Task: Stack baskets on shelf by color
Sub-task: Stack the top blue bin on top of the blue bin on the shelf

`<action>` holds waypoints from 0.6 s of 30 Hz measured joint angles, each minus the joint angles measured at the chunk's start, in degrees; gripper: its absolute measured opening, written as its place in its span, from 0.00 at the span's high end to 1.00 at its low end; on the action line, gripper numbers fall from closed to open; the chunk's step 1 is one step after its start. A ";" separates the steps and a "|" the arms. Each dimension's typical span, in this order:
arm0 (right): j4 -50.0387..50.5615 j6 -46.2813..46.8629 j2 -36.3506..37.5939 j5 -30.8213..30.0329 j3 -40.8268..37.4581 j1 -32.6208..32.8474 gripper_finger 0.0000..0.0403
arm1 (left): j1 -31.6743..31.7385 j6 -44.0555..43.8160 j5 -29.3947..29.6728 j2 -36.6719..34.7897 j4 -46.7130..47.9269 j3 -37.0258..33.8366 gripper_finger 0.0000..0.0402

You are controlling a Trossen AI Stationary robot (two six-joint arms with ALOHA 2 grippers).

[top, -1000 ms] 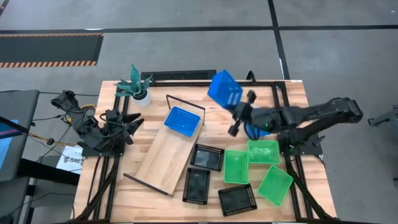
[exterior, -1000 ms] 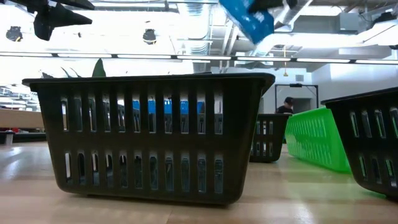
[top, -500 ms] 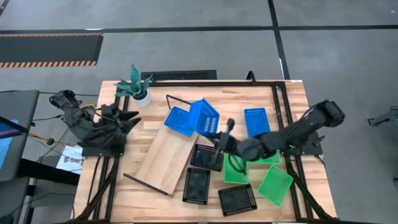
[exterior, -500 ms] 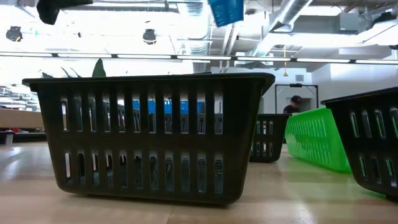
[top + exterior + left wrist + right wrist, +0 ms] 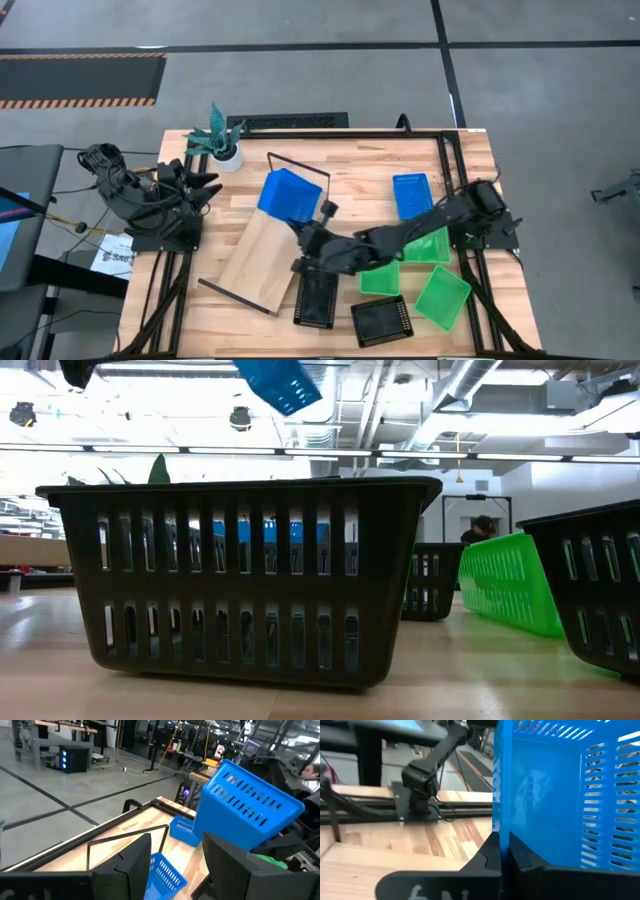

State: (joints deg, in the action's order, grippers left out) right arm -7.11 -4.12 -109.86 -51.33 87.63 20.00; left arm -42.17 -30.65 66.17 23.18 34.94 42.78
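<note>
right gripper [image 5: 322,212] pinches rim of blue perforated plastic basket [image 5: 287,194], tilted over light-wood plank shelf [image 5: 262,252] for stacking | left gripper [image 5: 205,184] parked, fingers spread

Blue basket [image 5: 290,195] tilted above shelf [image 5: 262,250]

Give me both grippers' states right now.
Left gripper: open, holding nothing, parked at the table's left edge.
Right gripper: shut on a blue basket, held above the shelf.
</note>
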 joint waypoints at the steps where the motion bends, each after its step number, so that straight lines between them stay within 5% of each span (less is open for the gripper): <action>1: 1.39 0.50 -1.23 0.04 2.09 -0.36 0.98 | 0.02 -0.02 -0.14 0.02 0.64 0.02 0.58; 8: 18.32 6.71 -6.99 0.98 13.74 -3.02 0.96 | 0.00 -0.44 -3.58 0.02 4.69 0.02 0.58; 18: 33.98 20.71 -10.54 12.25 19.13 -8.68 0.96 | 0.00 -2.82 -4.42 0.01 8.47 0.02 0.58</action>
State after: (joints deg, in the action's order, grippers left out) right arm 26.87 16.59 -120.40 -39.09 106.76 11.32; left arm -42.17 -33.48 61.75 23.19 43.41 42.81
